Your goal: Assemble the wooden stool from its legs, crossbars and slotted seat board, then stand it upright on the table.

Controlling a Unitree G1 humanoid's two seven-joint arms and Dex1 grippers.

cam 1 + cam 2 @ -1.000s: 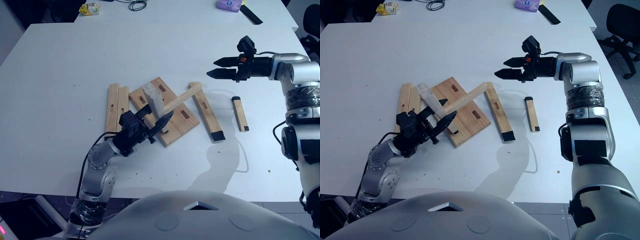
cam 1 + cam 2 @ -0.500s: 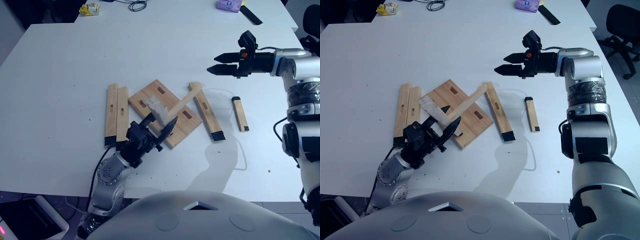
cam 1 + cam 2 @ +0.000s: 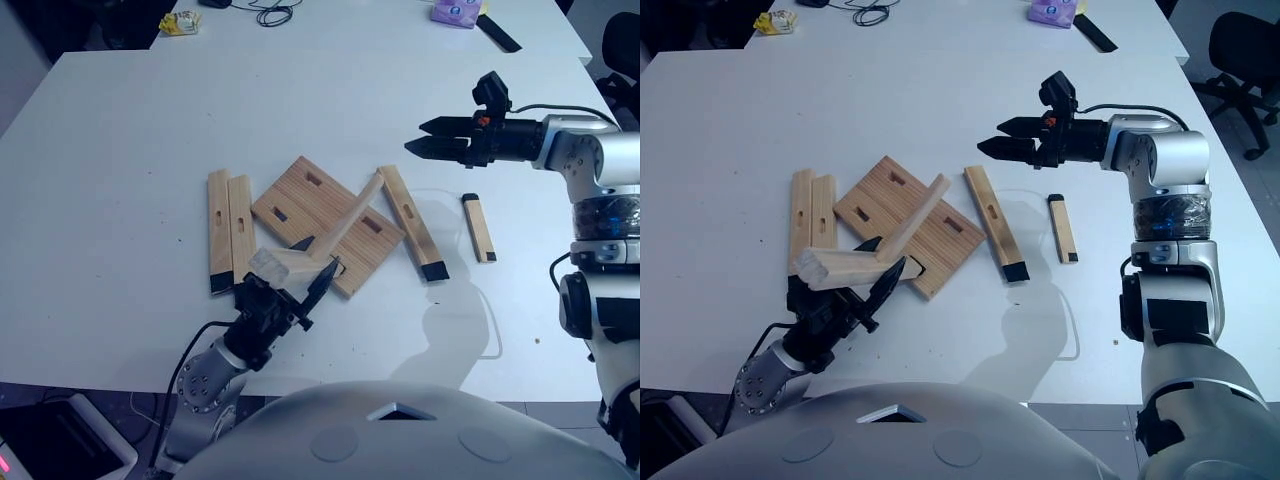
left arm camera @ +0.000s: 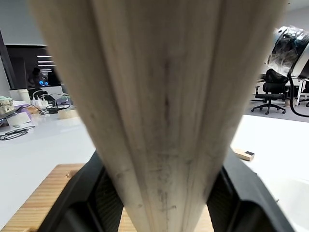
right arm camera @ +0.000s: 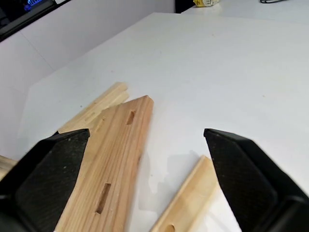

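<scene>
One pale, straight-grained wooden leg sits clamped in the left claw; right claw gapes apart.

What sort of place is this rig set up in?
Probably an office or lab workspace: a large white table, a second table behind it with cables, and a black office chair at the side.
</scene>
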